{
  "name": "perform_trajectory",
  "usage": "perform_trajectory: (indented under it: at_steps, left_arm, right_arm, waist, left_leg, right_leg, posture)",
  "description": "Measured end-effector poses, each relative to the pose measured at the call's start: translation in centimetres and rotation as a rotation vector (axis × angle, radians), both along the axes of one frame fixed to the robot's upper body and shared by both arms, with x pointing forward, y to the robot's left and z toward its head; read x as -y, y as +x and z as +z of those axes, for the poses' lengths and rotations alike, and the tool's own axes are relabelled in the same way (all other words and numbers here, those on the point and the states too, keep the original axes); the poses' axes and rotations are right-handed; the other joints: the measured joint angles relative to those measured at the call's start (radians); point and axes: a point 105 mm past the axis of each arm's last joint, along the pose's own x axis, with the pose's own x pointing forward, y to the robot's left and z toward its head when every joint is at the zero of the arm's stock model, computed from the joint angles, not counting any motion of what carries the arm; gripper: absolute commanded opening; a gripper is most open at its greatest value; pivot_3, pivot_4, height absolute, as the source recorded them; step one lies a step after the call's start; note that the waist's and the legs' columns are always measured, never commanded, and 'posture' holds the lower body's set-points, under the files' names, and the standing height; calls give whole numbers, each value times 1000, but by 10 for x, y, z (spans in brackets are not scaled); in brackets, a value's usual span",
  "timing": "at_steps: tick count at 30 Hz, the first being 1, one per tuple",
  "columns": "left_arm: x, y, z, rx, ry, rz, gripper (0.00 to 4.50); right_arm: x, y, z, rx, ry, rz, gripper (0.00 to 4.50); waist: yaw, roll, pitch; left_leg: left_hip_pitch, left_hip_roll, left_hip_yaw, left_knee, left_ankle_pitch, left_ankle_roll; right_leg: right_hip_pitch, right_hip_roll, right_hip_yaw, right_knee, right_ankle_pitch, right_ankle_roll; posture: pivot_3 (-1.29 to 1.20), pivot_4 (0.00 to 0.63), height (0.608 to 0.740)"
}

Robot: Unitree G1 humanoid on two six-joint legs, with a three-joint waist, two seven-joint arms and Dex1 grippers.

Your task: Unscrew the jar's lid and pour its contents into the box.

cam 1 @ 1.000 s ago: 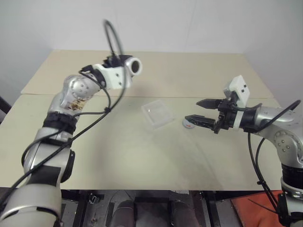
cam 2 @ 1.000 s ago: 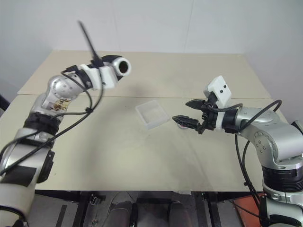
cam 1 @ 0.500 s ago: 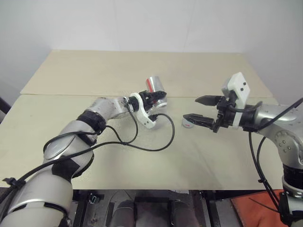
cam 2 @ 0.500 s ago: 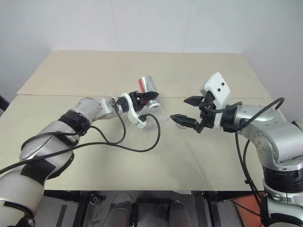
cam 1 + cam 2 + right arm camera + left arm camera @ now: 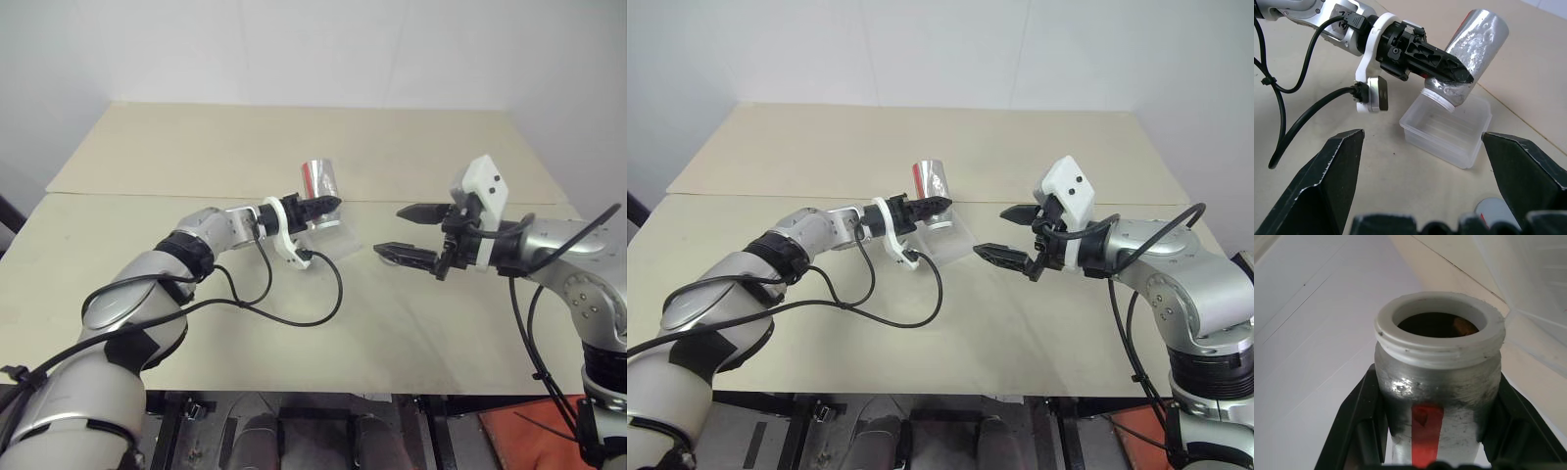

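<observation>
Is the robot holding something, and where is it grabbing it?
Yes. The left gripper holds the jar by its silver side, just below the open white mouth, tipped over the box. The right gripper is open and holds nothing.

Both arms wear silver-grey rounded shells with black bands at the joints. At centre frame, the left claw [image 5: 328, 204] has black tapered fingers behind a white ring mount. At right, the right claw [image 5: 402, 232] carries a white camera block. Loose black cables loop along both arms.
</observation>
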Motion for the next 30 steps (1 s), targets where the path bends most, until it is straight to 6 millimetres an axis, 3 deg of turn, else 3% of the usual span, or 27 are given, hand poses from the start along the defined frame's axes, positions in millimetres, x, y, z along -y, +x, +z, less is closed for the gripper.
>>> perform_trajectory:
  at_steps: [4, 10, 17, 20, 25, 30]
  left_arm:
    - [-7, 6, 13, -43, -130, 67, 2057]
    - [-59, 24, 24, -336, -639, 338, 2057]
    - [-98, 40, 26, -949, -1488, 516, 2057]
    - [-125, 42, 24, -1134, -1813, 553, 2057]
    - [-127, 36, 19, -1267, -1996, 528, 2057]
    - [-126, 34, 10, -1199, -1911, 561, 2057]
  right_arm:
    - [0, -1, -4, -12, 0, 1, 4464]
    - [3, -4, -12, -33, -14, -11, 4464]
    - [6, -4, -16, -40, -19, -33, 4464]
    - [7, -4, -16, -39, -18, -43, 4464]
    - [8, -4, -14, -31, -11, -52, 4464]
    - [7, -6, -13, -29, -1, -51, 4464]
  waist:
    - [0, 0, 0]
    - [-5, 0, 0]
    - [-1, 0, 0]
    - [-10, 0, 0]
    - [-13, 0, 0]
    - [-9, 0, 0]
  left_leg:
    - [0, 0, 0, 0, 0, 0]
    - [0, 1, 0, 1, 0, 0]
    - [-2, 0, -1, 3, 0, 0]
    - [-1, 1, -2, 3, 0, 0]
    - [0, 0, -3, 3, 0, 0]
    - [0, 0, -3, 3, 0, 0]
  right_leg:
    - [0, 0, 0, 0, 0, 0]
    - [-1, 0, 0, 2, 0, 0]
    - [0, 0, -1, 1, 1, 1]
    - [1, 0, -1, 2, 1, 1]
    - [2, 0, -1, 1, 1, 1]
    - [2, 0, -1, 1, 1, 0]
  posture:
    - [0, 150, 740]
    - [0, 150, 740]
    - [0, 150, 740]
    - [0, 150, 740]
    - [0, 150, 740]
    - [0, 150, 740]
